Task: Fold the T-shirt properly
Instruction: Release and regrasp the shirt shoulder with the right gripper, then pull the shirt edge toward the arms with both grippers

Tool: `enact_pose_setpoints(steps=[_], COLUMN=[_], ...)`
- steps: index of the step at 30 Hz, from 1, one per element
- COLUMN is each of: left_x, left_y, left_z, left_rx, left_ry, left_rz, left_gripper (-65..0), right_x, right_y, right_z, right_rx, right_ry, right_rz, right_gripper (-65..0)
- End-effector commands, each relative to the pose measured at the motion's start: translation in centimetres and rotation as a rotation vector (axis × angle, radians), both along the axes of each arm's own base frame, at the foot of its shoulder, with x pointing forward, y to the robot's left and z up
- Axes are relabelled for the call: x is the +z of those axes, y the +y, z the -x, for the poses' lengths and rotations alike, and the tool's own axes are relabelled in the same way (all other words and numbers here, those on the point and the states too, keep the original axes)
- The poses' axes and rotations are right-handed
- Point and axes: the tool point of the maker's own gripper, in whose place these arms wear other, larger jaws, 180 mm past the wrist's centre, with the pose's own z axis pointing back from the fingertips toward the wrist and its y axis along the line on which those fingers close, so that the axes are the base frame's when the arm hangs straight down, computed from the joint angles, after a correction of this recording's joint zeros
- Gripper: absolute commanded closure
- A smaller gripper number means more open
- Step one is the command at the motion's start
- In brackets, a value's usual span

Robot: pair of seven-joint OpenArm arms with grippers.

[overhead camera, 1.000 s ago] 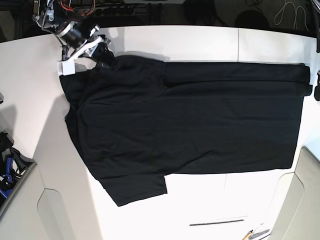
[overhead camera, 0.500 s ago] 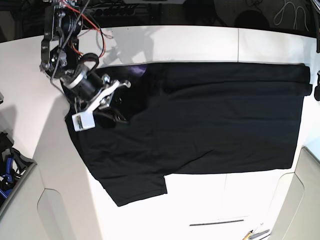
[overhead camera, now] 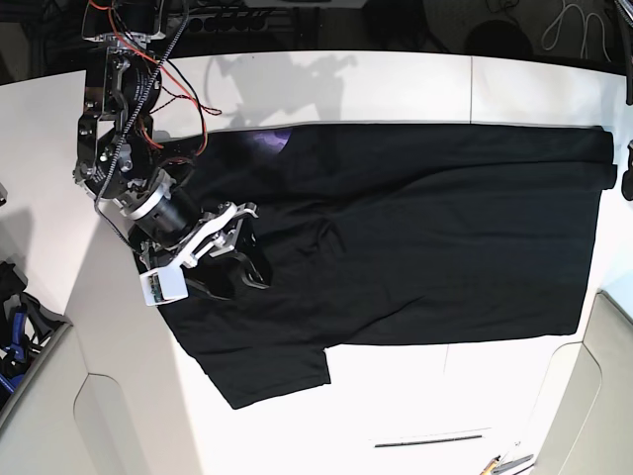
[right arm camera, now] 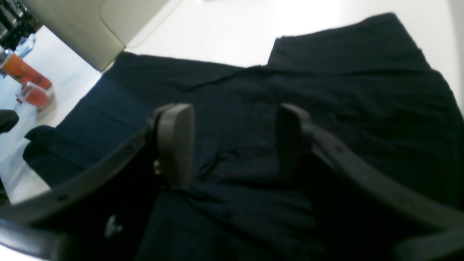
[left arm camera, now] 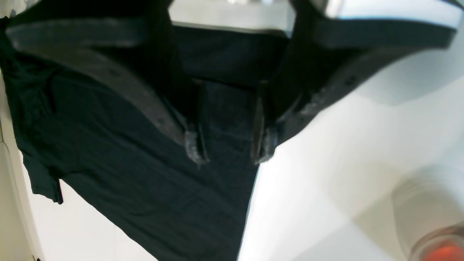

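T-shirt (overhead camera: 415, 237), big, black and made of soft cloth, lies spread out flat on your white table (overhead camera: 376, 84). It covers most of the middle and reaches all the way to the right side.

Start with what is close to you. One short sleeve (overhead camera: 267, 371) sticks out at the near left edge of the shirt. It lies flat and nothing touches it.

A bit farther back on the left, your right gripper (overhead camera: 242, 247) hangs low over the shirt. Its jaws stand wide apart, and you can see plain black cloth between the two dark pads (right arm camera: 174, 145). Nothing is held. Under it the cloth is bunched into small wrinkles (right arm camera: 232, 170), where the far left part looks folded in toward the middle.

Go farther and a little bit of purple print (overhead camera: 272, 143) peeks out at the far left edge.

Your left gripper (left arm camera: 228, 145) shows mostly in its own wrist camera. It sits over the right end of the shirt, near the edge. Its jaws are partly open with cloth seen between them, but you cannot tell if they pinch it.

To do this step well, lift the right gripper straight up so it does not drag the cloth. Then smooth the wrinkles before you fold again, and keep the edges lined up.
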Motion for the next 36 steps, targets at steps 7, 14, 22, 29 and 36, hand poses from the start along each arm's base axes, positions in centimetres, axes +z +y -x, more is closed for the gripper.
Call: enact_pose_setpoints(steps=[7,14,22,29,36], left_x=[2.4,0.3,-3.9,-6.1,-7.7], left_y=[-0.8,-4.4,-5.2,-4.7,-5.8], left_z=[-1.1,-2.1,-2.3,0.3,3.3], left_rx=[-0.073,-0.235,-0.305,-0.283,-0.298], left_ry=[-0.027,0.1,0.244,0.361,0.416], left_rz=[-0.019,-0.136,-0.376,-0.372,-0.275], left_gripper=[-16.5,0.0,0.0,0.0,0.0], right_x=[0.1,-1.3,-6.5,-10.4,-13.1], right_y=[-2.1,-4.5,-8.4,-10.0,-10.0], right_z=[0.2,1.3,4.1,8.8,13.8], right_rx=[-0.015,-0.073,-0.169,-0.194,-0.167], right_ry=[0.05,0.115,0.251,0.392,0.527], right_rz=[0.06,0.06,0.267,0.325,0.337], right_gripper=[-11.6,0.0,0.0,0.0,0.0])
